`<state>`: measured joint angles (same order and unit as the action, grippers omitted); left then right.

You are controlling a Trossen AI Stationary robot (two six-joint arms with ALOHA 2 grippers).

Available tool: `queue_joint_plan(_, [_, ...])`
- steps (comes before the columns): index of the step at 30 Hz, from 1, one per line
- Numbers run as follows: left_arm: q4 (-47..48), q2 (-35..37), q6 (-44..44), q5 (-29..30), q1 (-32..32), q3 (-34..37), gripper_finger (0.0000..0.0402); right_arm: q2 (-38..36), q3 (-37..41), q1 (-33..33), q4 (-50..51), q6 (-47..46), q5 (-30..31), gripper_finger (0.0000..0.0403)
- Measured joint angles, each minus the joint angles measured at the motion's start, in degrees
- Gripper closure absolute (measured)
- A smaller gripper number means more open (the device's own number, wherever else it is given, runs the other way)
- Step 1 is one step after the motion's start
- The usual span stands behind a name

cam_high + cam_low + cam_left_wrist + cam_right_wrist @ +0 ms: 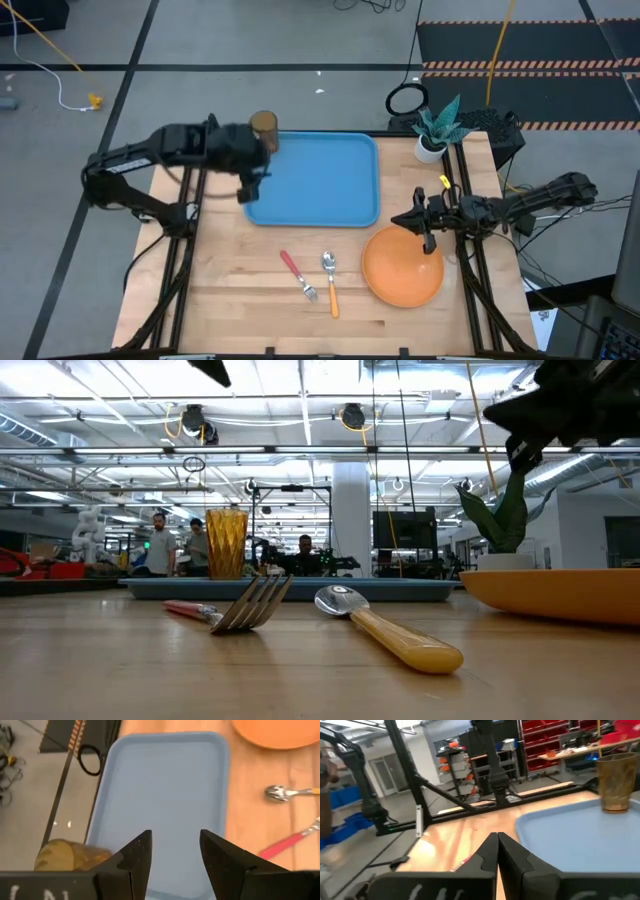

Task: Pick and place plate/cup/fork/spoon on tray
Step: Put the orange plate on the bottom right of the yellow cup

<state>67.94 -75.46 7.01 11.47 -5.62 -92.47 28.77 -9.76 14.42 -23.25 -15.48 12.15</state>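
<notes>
The left gripper (250,190) is hanging with fingers spread; the right gripper (408,220), fingers pressed together, is sitting above the plate (402,267). It looks light, slippery; grab its rim.

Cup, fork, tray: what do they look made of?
Cup: translucent amber plastic, likely; background shows through its walls. Fork: bright metal tines that reflect light, matte red handle, probably plastic. Tray: light-blue plastic by its look, smooth, rounded moulded rim with a soft sheen.
</notes>
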Motion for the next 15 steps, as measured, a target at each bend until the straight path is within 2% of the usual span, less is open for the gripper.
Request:
queue_joint_plan(9, [-1.5,-1.3,-8.0,8.9,15.1,0.0,0.0231,13.1,-16.7,12.0,17.5,-1.4,12.2,0.0403])
queue_joint_plan(15, [-2.8,-2.3,-12.9,14.0,22.4,0.0,0.0232,24.2,-29.5,19.1,32.6,-10.8,16.0,0.0403])
